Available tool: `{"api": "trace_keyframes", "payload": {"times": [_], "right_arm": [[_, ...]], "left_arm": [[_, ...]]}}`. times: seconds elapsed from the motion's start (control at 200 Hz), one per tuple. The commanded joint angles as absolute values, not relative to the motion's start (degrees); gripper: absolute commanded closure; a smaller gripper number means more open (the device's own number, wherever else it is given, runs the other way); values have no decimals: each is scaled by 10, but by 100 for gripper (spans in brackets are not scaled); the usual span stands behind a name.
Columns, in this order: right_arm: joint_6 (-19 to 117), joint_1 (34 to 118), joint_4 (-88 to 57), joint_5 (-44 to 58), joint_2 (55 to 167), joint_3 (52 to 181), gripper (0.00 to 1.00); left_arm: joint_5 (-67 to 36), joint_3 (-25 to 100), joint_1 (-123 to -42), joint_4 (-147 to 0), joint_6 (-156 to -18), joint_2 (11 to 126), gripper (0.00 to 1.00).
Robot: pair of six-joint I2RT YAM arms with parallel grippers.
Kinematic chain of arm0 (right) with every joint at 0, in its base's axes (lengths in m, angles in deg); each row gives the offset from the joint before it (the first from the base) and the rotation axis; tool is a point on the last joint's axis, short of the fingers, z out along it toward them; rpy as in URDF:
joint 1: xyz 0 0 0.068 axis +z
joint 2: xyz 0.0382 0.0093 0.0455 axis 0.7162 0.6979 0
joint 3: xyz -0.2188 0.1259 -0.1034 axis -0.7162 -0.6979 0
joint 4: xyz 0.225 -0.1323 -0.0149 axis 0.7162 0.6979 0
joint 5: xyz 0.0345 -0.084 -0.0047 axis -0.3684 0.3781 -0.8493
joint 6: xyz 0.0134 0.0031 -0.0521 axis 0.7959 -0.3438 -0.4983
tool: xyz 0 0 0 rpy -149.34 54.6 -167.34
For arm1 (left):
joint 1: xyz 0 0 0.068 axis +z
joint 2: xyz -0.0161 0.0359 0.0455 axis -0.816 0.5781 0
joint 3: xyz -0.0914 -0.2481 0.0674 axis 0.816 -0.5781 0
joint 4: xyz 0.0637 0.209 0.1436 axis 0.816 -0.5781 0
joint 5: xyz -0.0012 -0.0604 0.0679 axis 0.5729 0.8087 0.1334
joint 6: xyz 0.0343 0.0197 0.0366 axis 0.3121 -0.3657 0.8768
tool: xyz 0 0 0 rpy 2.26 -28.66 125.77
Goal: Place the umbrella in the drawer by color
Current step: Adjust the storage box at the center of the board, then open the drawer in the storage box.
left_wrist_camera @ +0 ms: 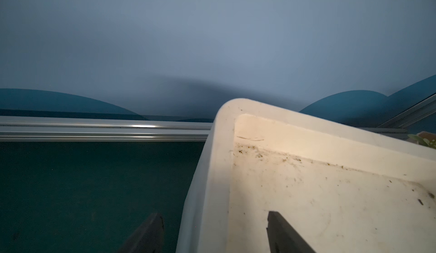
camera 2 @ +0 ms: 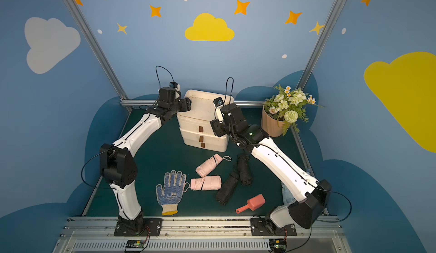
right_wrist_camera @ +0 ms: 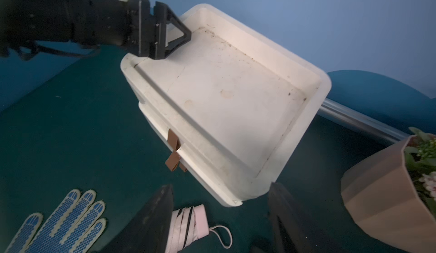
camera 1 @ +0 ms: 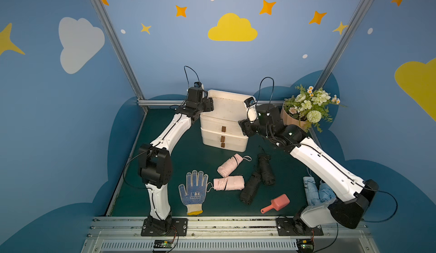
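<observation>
The white drawer unit (camera 1: pixel 226 108) (camera 2: pixel 203 109) with brown pull tabs (camera 1: pixel 223 129) stands at the back of the green mat, all its drawers pushed in. My left gripper (camera 1: pixel 210 103) (left_wrist_camera: pixel 214 216) is open, and its fingers straddle the left rim (left_wrist_camera: pixel 212 169) of the unit's top tray without touching it. My right gripper (camera 1: pixel 243 126) (right_wrist_camera: pixel 221 188) hangs open and empty by the unit's front right corner (right_wrist_camera: pixel 236 202). Two pink umbrellas (camera 1: pixel 230 165) (camera 1: pixel 228 183), two black umbrellas (camera 1: pixel 266 169) (camera 1: pixel 251 188) and light blue umbrellas (camera 1: pixel 311 190) lie folded on the mat. The blue ones lie partly under my right arm.
A blue-dotted work glove (camera 1: pixel 193 190) (right_wrist_camera: pixel 61 223) and a pink scoop (camera 1: pixel 276 203) lie near the front. A flower pot (camera 1: pixel 304 108) (right_wrist_camera: pixel 382 202) stands right of the drawers. An aluminium rail (left_wrist_camera: pixel 94 129) runs along the back wall.
</observation>
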State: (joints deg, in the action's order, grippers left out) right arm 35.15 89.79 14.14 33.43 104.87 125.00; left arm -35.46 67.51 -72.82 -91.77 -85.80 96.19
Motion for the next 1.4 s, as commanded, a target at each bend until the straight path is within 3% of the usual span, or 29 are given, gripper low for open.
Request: {"api": "trace_keyframes", "payload": {"times": [0.0,0.16,0.466,0.716,0.936,1.131,1.256,1.397], "right_arm": [[436,921,74,285,1047,1166,34],[455,931,-48,232,1078,1076,36],[444,931,-124,321,1128,1074,42],[427,922,-237,361,1155,1059,45],[434,919,-259,373,1169,1068,55],[436,913,-262,392,1196,1089,73],[431,910,-260,386,1213,1111,100],[416,910,-244,374,1216,1129,100]], "left_arm": [[-436,715,-759,-951,-815,968,34],[-557,697,-797,-969,-831,958,49],[-615,622,-812,-1037,-934,890,69],[-613,566,-816,-1078,-999,826,73],[-590,500,-816,-1060,-1023,765,74],[-584,460,-816,-1037,-1033,730,76],[-601,457,-813,-1032,-1030,734,79],[-583,470,-795,-1033,-1046,756,82]]}}
